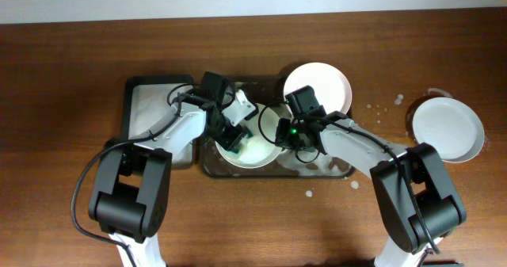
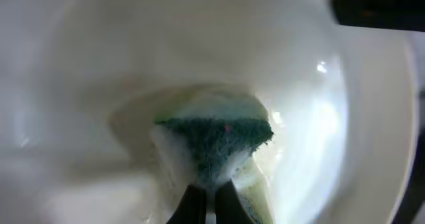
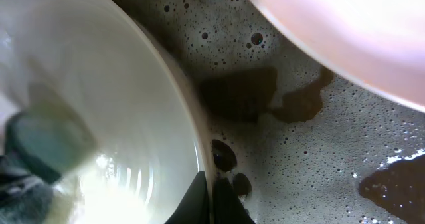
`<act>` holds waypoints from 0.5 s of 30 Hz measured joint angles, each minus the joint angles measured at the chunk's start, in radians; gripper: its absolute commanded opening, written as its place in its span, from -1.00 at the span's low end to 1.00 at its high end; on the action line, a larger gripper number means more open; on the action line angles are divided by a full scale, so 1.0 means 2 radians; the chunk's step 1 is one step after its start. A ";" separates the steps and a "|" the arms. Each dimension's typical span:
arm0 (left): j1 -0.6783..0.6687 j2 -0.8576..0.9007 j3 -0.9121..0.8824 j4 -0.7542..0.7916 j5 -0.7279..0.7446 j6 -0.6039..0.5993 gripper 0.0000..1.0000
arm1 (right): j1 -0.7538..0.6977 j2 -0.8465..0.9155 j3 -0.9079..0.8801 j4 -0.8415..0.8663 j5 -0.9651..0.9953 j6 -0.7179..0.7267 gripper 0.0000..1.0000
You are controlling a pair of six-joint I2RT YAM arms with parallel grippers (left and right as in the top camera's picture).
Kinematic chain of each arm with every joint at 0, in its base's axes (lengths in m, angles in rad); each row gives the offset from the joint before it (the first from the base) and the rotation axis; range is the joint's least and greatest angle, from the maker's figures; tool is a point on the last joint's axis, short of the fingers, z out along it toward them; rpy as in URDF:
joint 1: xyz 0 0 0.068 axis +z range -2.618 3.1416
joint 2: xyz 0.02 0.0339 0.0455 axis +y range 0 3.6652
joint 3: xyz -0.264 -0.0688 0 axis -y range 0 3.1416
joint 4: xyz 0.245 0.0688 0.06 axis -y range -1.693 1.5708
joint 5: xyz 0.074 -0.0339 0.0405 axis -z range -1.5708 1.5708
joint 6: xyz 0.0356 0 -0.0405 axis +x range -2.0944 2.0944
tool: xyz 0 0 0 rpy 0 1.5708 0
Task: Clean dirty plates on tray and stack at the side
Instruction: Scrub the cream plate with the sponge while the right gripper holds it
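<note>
Overhead, foamy tray [image 1: 341, 169] on wood-grain table [image 1: 63, 101], left pincer [image 2: 207, 194] clamping sponge [image 2: 216, 141] inside plate [image 2: 133, 51], right pincer [image 3: 209, 197] pinching its rim

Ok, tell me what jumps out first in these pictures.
Both arms meet over the foamy tray at centre: the left gripper presses a green sponge into a pale plate, while the right gripper pinches that plate's rim. Off to the right, a white plate lies alone on the splashed tabletop.

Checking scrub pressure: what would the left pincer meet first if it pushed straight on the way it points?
The green sponge it grips comes first; right behind lies the pale plate, whose inner surface the sponge seems to touch.
</note>
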 measured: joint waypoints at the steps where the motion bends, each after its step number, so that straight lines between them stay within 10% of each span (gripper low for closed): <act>1: 0.000 0.001 -0.002 0.008 0.011 0.012 -0.99 | 0.000 0.000 0.000 0.000 0.000 0.000 -0.92; 15: -0.014 0.012 -0.010 0.159 -0.118 -0.146 -1.00 | 0.000 0.000 0.000 0.002 0.004 0.000 -0.92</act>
